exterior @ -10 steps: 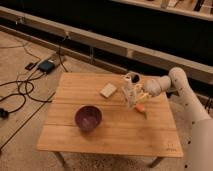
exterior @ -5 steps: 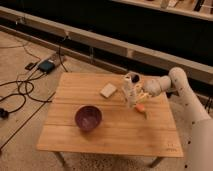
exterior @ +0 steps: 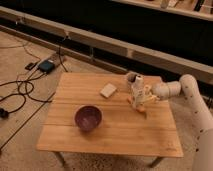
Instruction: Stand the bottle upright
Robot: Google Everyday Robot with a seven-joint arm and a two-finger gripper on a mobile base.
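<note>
Camera view: bottle [exterior: 137, 92] upright at far right of table [exterior: 115, 137], gripper [exterior: 147, 94] at its side.
The bottle is up off the table just in front of the cup [exterior: 131, 77], with the orange object [exterior: 142, 106] at its foot. The gripper sits close on the right, moving along together with the bottle; it still grips it. Purple bowl [exterior: 88, 117] and pale block [exterior: 108, 90] lie well apart. Against half a second ago: the bottle has moved right with the gripper.
</note>
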